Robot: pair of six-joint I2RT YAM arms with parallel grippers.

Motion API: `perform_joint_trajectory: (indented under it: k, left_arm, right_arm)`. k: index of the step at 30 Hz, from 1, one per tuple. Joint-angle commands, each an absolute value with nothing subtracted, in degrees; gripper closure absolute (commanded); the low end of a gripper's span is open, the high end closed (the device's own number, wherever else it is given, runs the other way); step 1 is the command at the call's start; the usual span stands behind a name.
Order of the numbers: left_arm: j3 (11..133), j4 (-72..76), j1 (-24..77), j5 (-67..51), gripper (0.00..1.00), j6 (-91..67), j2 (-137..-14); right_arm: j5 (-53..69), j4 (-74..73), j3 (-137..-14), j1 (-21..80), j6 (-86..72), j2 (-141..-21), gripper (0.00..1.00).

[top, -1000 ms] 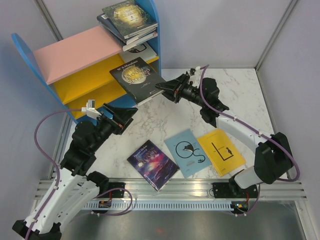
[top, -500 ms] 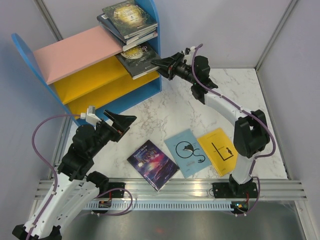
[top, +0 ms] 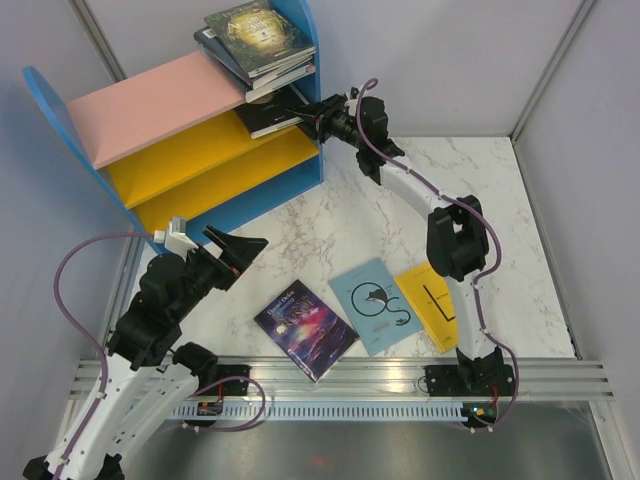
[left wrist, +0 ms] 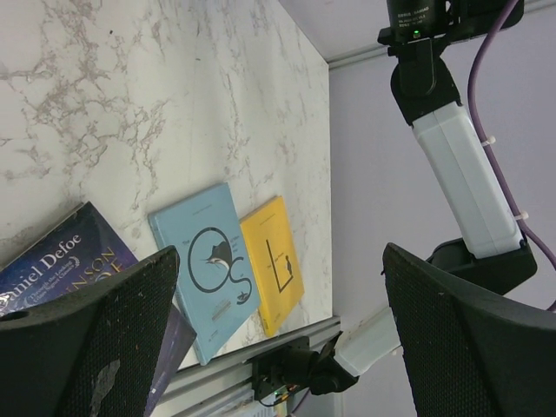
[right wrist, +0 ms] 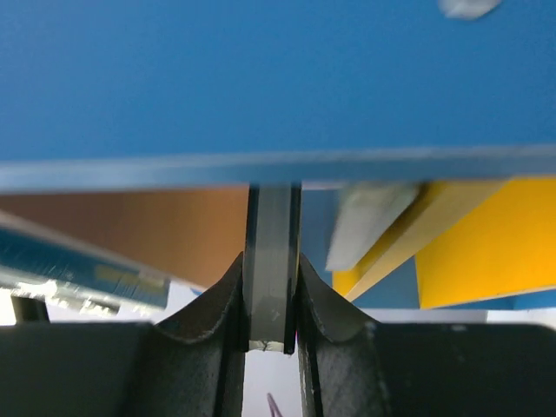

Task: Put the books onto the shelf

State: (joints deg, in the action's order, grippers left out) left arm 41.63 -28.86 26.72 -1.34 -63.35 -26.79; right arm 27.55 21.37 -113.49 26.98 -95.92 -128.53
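1. The right gripper (top: 318, 118) is pinching the black book (top: 268, 119). In the wrist view the book's near edge stands between the two fingers (right wrist: 217, 304), which press on both of its faces.
2. The rest of that book runs ahead of the fingertips into the shelf (top: 150, 105), in the bay under the pink top board and above the upper yellow board. The blue side panel is just ahead of the fingertips.
3. The left gripper (top: 243, 243) has its fingers spread wide and holds nothing. The purple book (top: 305, 328), pale blue book (top: 375, 305) and yellow book (top: 440, 300) lie flat on the marble table (top: 330, 220), beyond its fingertips and apart from them.
4. A second ago the black book hung in front of the shelf with its full cover showing. Half a second ago it was at the opening. Now it is mostly inside and the right arm is stretched further. The left gripper has barely shifted.
5. The black book is thin, and only a dark corner with a pale page edge shows. It sits below the stack of books (top: 255, 40) on the top board.
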Motion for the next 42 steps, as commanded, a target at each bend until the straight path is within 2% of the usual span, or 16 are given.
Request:
perform_joint_trajectory:
  k: [1,6,8,11,12,15,18,28,37,42]
  left_arm:
    - [44.56,-31.81,26.54,2.10,0.00,-59.33,-25.67]
    - [44.47,-33.13,26.54,4.30,0.00,-58.36,-24.79]
    - [44.21,-33.22,26.54,4.22,0.00,-58.45,-25.14]
    - [44.21,-33.13,26.54,3.96,0.00,-58.27,-26.36]
    - [44.38,-33.13,26.54,4.13,0.00,-58.10,-26.72]
    - [45.35,-33.22,26.54,4.57,0.00,-56.96,-27.95]
    - [45.88,-32.96,26.54,5.10,0.00,-56.34,-28.74]
    - [45.26,-30.85,26.54,3.43,0.00,-55.90,-31.99]
    - [44.82,-29.79,26.54,2.81,0.00,-55.11,-33.22]
    - [44.47,-29.18,26.54,2.64,0.00,-55.02,-33.49]
  right_arm:
    - [26.02,24.97,-121.28,26.46,-97.65,-129.81,1.00]
    - [24.79,23.82,-121.29,25.32,-97.21,-131.31,1.00]
    - [24.96,23.56,-121.46,25.14,-97.12,-131.83,0.97]
    - [25.57,23.12,-121.38,24.96,-96.77,-132.36,0.72]
    - [25.84,22.94,-121.20,24.87,-96.42,-132.36,0.59]
    - [26.10,22.85,-120.15,24.70,-96.15,-132.10,0.46]
    - [26.80,22.94,-119.45,24.61,-96.15,-131.84,0.41]
    - [28.56,23.38,-113.29,24.08,-94.83,-127.89,0.34]
    - [30.67,22.94,-109.52,24.08,-93.69,-124.81,0.34]
    - [31.29,22.33,-108.02,24.00,-92.73,-123.31,0.39]
